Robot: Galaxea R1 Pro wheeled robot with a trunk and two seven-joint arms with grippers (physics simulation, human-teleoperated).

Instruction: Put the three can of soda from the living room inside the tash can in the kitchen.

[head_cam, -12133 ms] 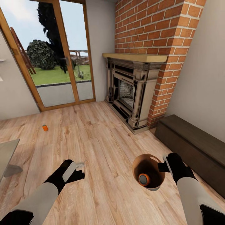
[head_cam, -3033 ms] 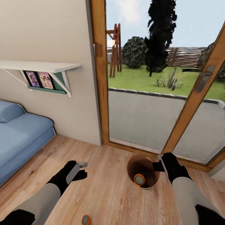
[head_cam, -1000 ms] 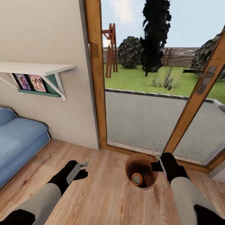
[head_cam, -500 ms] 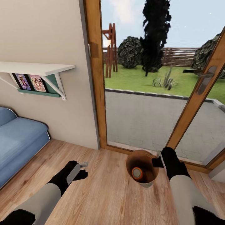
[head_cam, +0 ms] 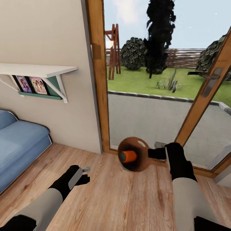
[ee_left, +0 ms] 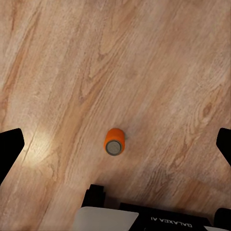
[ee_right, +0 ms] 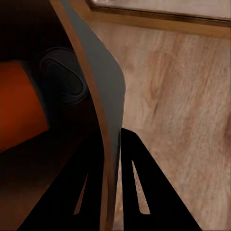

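Note:
My right gripper [head_cam: 158, 153] is shut on the rim of the copper-brown trash can [head_cam: 141, 153], held above the wood floor and tipped so its dark mouth faces me. One orange soda can [head_cam: 129, 156] lies on its side inside it. In the right wrist view the fingers [ee_right: 137, 185] pinch the bin's rim [ee_right: 98, 103], with the orange can [ee_right: 19, 110] inside. A second soda can [ee_left: 115, 142] lies on the floor, seen in the left wrist view between the wide-apart fingers [ee_left: 10, 147]. My left gripper [head_cam: 84, 168] hangs open over the floor.
Wood-framed glass doors [head_cam: 98, 80] stand straight ahead with a handle [head_cam: 210, 81] at right. A blue sofa [head_cam: 19, 144] sits at left under a white wall shelf [head_cam: 38, 69] with books. Bare wood floor lies between the arms.
My right gripper has raised the trash can and tipped it from near upright onto its side; the can inside rolled over. The left arm has held still.

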